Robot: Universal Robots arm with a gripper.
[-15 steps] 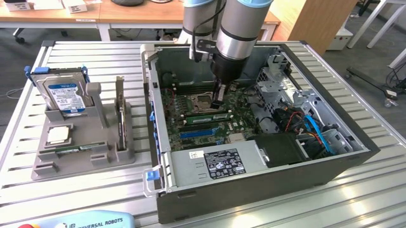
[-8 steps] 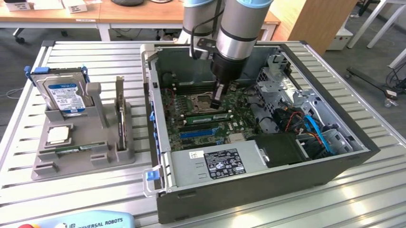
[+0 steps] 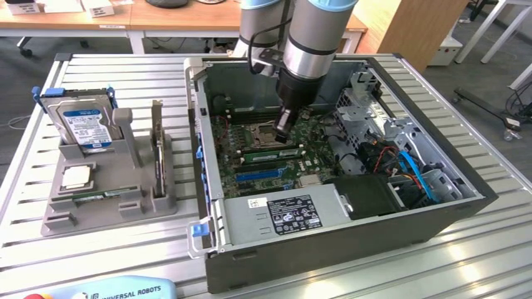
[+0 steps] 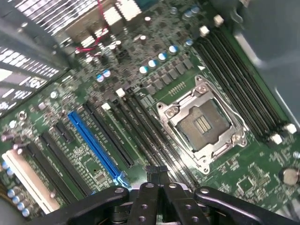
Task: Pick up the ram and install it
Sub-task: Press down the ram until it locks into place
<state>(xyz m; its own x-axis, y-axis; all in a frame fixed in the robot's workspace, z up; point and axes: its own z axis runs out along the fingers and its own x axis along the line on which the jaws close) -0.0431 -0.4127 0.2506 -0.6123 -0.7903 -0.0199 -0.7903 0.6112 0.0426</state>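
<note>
A robot arm is reaching down into an open desktop computer case [image 3: 218,246] standing on a slatted metal table [image 3: 108,75], its gripper [image 3: 285,132] hovering just over the green motherboard [image 3: 316,171]. The jaws are standing closed to their narrowest, the dark fingertips [image 4: 157,172] pressed together; nothing is pinched between them.

Directly beneath the fingers, a ram stick [image 3: 270,151] is lying in the bank of slots just on the near side of the empty processor socket [image 4: 202,124]. It is a thin green board with dark chips, its long axis running across the exterior view from left to right, parallel to the black slots [image 4: 140,126] beside it. The gripper is sitting right above it, with a clear gap between them.

Outside the case, at the exterior view's left, a grey moulded holder [image 3: 124,199] is carrying a silver hard drive [image 3: 81,123] with a blue label, a small square processor chip [image 3: 76,177], a flat stick [image 3: 98,197] in a low recess, and a second thin board [image 3: 158,156] standing upright on edge, well apart from the arm.

The socket is showing bright metal framing; a long blue expansion slot [image 4: 96,147] is gleaming plastic against the matte board.
</note>
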